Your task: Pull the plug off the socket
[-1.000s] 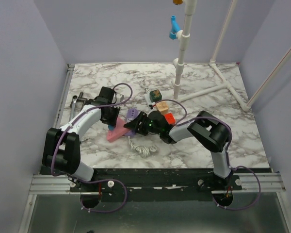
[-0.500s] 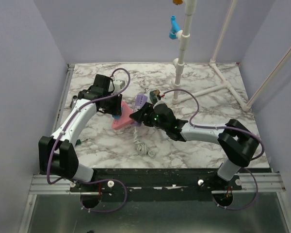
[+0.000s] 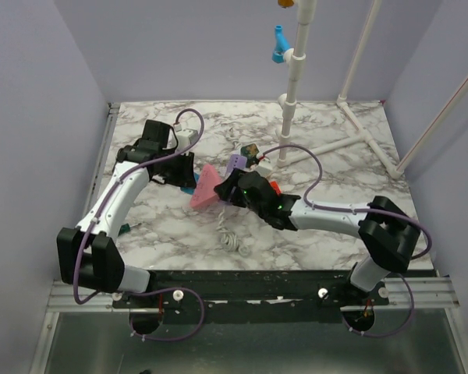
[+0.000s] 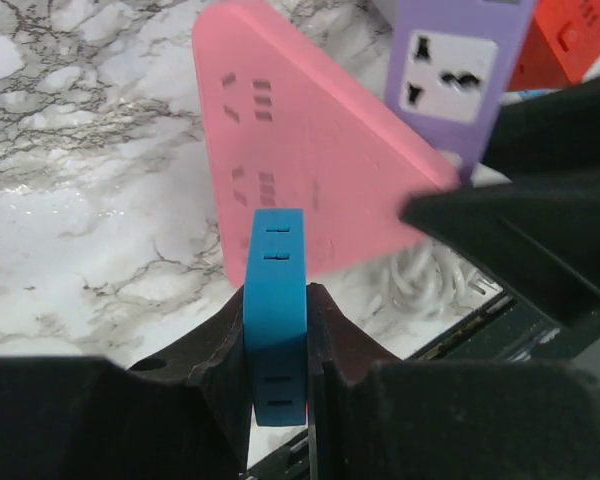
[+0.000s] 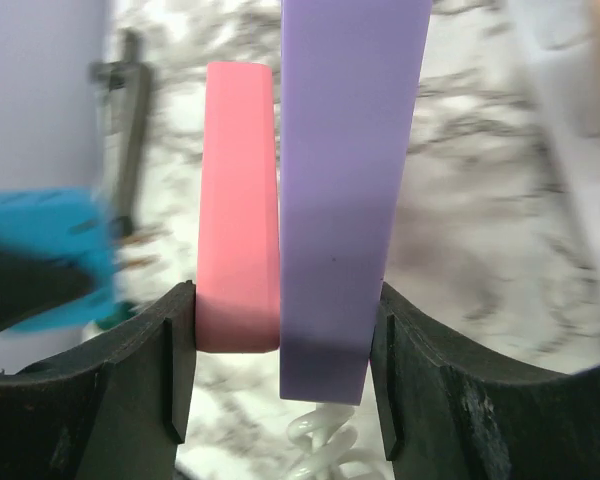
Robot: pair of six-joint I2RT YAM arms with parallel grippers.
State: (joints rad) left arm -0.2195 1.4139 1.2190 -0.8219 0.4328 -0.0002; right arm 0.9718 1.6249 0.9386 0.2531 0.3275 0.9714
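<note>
Clamping blue plug (image 4: 275,250) in left hand (image 4: 277,305), right hand (image 5: 281,300) squeezed on pink socket block (image 5: 238,200) and purple bar (image 5: 345,180).

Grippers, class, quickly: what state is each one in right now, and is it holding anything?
Left gripper: shut on the blue plug.
Right gripper: shut on the pink socket and the purple bar, pinched together between its fingers.

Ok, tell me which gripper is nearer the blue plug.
Left. The left gripper clamps the blue plug; the right gripper grips the pink strip and purple bar nearby.
</note>
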